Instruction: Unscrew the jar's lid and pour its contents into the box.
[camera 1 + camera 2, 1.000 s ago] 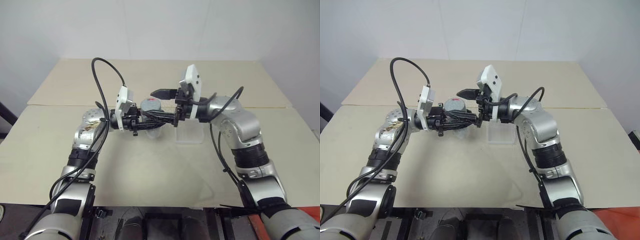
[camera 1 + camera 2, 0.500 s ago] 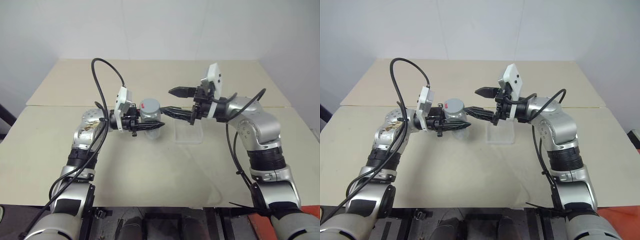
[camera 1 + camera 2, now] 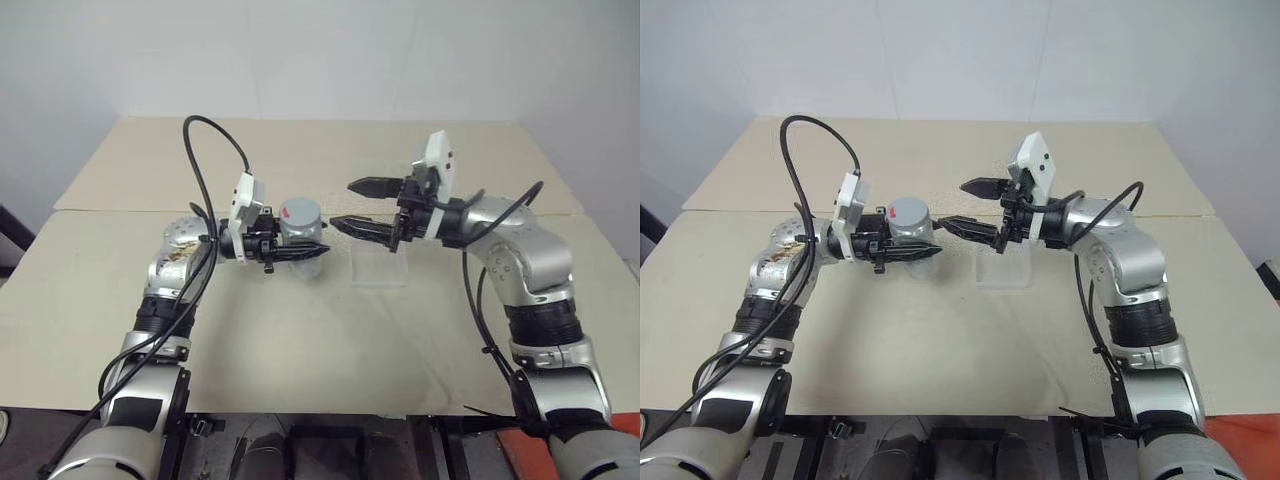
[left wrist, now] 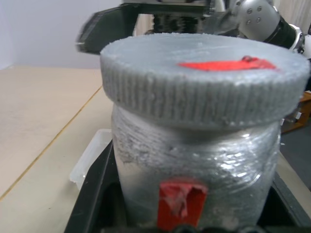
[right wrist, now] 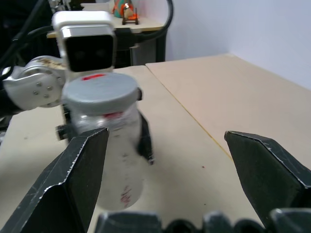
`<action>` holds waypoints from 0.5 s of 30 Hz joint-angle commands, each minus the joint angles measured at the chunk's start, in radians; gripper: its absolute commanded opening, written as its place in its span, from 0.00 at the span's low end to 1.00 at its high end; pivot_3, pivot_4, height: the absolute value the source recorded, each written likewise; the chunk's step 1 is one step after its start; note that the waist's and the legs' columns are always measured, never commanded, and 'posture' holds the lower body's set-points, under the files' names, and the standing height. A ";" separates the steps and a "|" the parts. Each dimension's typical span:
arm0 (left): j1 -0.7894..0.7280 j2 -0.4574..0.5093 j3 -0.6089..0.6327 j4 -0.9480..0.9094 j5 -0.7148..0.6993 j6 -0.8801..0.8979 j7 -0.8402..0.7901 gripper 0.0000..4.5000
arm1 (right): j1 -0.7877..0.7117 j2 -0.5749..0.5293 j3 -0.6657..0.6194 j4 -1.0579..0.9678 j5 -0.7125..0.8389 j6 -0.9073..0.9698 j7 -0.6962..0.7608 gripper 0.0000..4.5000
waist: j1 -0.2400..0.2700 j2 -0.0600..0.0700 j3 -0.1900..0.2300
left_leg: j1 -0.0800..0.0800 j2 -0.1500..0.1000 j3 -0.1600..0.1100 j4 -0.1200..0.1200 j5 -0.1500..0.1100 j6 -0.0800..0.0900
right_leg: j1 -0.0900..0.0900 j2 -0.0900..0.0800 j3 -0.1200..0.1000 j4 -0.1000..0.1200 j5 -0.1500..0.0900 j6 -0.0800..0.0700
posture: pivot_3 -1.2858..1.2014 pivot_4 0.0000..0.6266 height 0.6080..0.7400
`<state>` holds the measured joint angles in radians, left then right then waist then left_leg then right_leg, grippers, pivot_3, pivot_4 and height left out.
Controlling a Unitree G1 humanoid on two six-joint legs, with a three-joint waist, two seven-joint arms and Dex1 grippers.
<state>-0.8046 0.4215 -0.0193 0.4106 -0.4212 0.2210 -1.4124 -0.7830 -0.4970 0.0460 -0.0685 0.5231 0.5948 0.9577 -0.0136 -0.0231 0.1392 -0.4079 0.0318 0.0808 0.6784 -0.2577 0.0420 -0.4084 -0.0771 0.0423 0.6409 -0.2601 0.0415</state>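
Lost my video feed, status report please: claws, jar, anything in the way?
Left claw shut on jar, held upright above table. Lid on. Right claw open, empty, apart from lid. Box below right claw; nothing in the way.

Both arms: silver-grey metal shells, black ribbed joint bands. Left hand (image 3: 300, 252) and right hand (image 3: 352, 206): two black tapered fingers each, white boxy camera housing on the wrist. Loose black cables loop along both forearms. Left elbow shell has brownish scuffing.

Left gripper (image 3: 300, 252) jaws clamped — right gripper (image 3: 357, 206) jaws spread, arms facing.
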 commanded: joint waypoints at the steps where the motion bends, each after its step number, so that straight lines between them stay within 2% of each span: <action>1: -0.033 -0.009 0.006 0.001 -0.005 -0.019 0.002 0.43 | -0.003 0.011 -0.013 -0.116 0.051 0.039 -0.019 0.99 | -0.001 0.000 0.000 | 0.000 0.000 0.000 0.000 0.000 0.000 | 0.000 0.000 0.000 0.000 0.000 0.000 | 0.52 0.24 1.00; 9: -0.034 -0.009 0.008 -0.001 -0.010 -0.013 -0.006 0.43 | -0.073 0.073 0.038 -0.197 0.062 0.214 -0.166 0.99 | -0.002 0.000 0.000 | 0.000 0.000 0.000 0.000 0.000 0.000 | 0.000 0.000 0.000 0.000 0.000 0.000 | 0.52 0.24 1.00; 15: -0.034 -0.003 0.011 -0.001 -0.009 -0.015 -0.006 0.43 | -0.107 0.099 0.048 -0.178 0.051 0.244 -0.219 0.99 | 0.002 0.000 0.000 | 0.000 0.000 0.000 0.000 0.000 0.000 | 0.000 0.000 0.000 0.000 0.000 0.000 | 0.52 0.24 1.00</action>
<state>-0.8157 0.4110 -0.0201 0.4286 -0.4207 0.2184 -1.4141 -0.8603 -0.4003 0.1058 -0.2259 0.5715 0.8379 0.7522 -0.0121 -0.0231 0.1392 -0.4082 0.0315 0.0807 0.6785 -0.2577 0.0420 -0.4086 -0.0772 0.0420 0.6411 -0.2601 0.0415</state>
